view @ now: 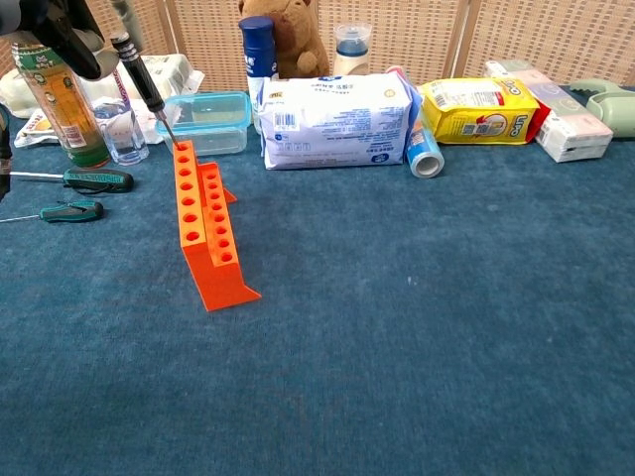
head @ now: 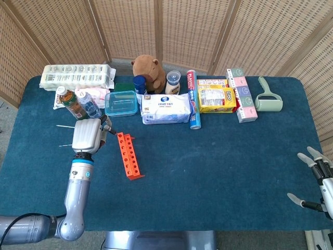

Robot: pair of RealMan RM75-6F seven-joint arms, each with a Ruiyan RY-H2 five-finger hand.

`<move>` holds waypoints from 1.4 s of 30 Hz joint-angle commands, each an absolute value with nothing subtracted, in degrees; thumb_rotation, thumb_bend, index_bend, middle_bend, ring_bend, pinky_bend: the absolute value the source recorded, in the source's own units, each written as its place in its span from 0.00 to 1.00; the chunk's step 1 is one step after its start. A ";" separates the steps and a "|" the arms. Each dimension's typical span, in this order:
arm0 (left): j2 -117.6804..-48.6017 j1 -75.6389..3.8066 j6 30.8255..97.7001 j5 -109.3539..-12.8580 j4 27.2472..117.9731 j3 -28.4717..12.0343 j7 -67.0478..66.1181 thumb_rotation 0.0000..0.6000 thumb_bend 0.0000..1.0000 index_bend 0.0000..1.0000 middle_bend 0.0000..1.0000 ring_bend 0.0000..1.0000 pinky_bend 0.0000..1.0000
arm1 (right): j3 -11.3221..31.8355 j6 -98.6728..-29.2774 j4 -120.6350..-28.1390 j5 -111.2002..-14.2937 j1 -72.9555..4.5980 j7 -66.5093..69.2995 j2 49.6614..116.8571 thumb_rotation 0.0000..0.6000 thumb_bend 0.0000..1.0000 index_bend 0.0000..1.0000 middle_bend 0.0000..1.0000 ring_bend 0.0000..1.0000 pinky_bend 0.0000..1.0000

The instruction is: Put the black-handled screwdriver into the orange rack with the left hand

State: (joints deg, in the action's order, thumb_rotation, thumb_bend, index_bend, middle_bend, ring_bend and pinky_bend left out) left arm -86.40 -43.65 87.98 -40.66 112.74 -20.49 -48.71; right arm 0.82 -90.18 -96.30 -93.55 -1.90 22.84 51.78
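Chest view crops the left hand [view: 69,35] at upper left, gripping the slim black-handled screwdriver [view: 142,81] tilted, tip at the orange plastic rack's [view: 203,230] far hole; open blue cloth lower right; right hand [head: 316,179] spread, empty.

Bench [view: 417,327] covered in matt dark-blue cloth, felt-like nap, slightly rough. Orange rack [view: 203,230] hard matt plastic. Black-handled screwdriver [view: 142,83]: ribbed black handle, thin bright metal shaft. Left hand [head: 86,135] smooth pale-grey plastic shell, forearm brushed silver metal. Storage box [view: 206,120] clear blue-tinted glossy plastic. Wipes pack [view: 332,121] shiny white film, yellow pouch [view: 472,109] glossy foil-like wrap. Brown stuffed animal [head: 149,72] fuzzy plush. Folding screen [head: 161,28] behind: woven tan cane in wood frames.
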 commanded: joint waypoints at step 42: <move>-91.15 -47.01 88.14 -34.72 107.09 -21.11 -51.58 1.00 0.48 0.50 1.00 1.00 1.00 | 0.95 -89.71 -96.09 -93.18 -2.14 23.85 51.48 1.00 0.03 0.13 0.01 0.00 0.00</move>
State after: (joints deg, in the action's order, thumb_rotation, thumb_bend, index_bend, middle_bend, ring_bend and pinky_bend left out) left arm -91.12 -47.00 88.15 -34.73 107.11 -21.09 -51.60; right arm 0.95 -89.71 -96.09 -93.18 -2.14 23.86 51.48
